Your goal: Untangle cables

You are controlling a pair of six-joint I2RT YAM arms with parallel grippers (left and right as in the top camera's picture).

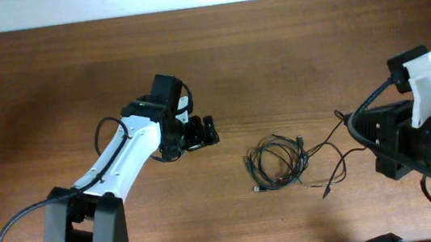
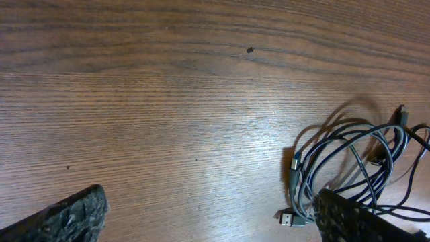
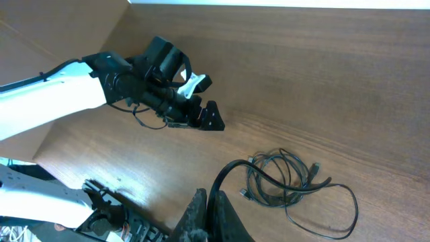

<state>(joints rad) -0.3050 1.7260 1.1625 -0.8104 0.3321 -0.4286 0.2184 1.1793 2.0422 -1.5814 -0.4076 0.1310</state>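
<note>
**Work surface.** The brown wood-grain tabletop (image 1: 72, 72) carries both arms.

**Task item.** The thin black cords with small plugs (image 1: 281, 162) lie on the tabletop as one loose, overlapping coil. The coil sits right of centre, between the two arms. A single strand trails from it toward the right arm. In the left wrist view the cords (image 2: 349, 161) occupy the lower right, with a silver-tipped plug (image 2: 289, 218) at the lower edge of the coil. In the right wrist view one cord rises from the coil to the right fingers, which hold it.

**Left gripper** (image 1: 203, 132). The jaws are spread fully apart and grip nothing. From overhead the gripper stands clear of the coil, on its left. In its own camera, one finger (image 2: 356, 218) overlaps the coil's lower edge; contact cannot be confirmed from this angle.

**Right gripper** (image 3: 208, 215). The fingers are pressed together with a cord from the coil between them.
</note>
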